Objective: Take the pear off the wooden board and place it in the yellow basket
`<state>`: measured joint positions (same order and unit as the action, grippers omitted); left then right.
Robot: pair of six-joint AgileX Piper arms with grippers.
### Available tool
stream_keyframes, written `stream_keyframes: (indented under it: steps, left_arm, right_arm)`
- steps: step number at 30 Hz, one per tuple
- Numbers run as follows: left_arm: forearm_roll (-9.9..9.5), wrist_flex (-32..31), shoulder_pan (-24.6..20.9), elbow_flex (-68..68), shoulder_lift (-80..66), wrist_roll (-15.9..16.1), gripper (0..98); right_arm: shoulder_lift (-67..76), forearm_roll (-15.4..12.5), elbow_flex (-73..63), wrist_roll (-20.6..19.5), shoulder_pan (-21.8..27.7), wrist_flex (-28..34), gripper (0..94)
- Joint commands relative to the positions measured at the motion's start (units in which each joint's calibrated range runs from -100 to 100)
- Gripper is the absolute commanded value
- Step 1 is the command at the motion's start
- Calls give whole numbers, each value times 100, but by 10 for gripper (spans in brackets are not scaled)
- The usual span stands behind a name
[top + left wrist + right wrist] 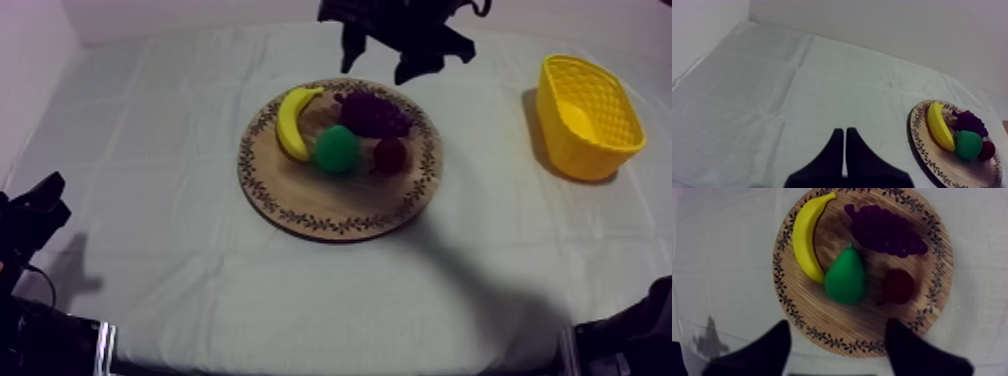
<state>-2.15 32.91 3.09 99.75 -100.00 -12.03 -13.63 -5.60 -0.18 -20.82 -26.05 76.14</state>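
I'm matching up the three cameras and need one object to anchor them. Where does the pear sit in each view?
Top view: the pear is mid-way across the wooden board, between the banana and the small red fruit.
Left wrist view: the pear lies on the board beside the banana.
Right wrist view: the pear points its stem toward the grapes.
Shared landmark: the banana next to the pear.

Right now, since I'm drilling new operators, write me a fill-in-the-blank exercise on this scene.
The pear lies between the banana and the ____.
Counting the grapes, the wooden board carries ____ fruits.
The right gripper hovers open over the board; the left gripper is ____.
The yellow basket stands at the robot's ____ side.
Missing: small red fruit; four; shut; right.
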Motion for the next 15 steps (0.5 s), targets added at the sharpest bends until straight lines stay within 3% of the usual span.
stream_keyframes:
  steps: [1, 6, 15]
  left_arm:
    - [2, -1, -1, 3, 0, -1, 1]
    - [2, -1, -1, 3, 0, -1, 1]
    - [2, -1, -1, 3, 0, -1, 1]
  right_arm:
    - [-14, -45, 3, 29, 9, -47, 727]
    - [-94, -128, -66, 71, 12, -76, 780]
    - [-514, -154, -195, 73, -52, -181, 771]
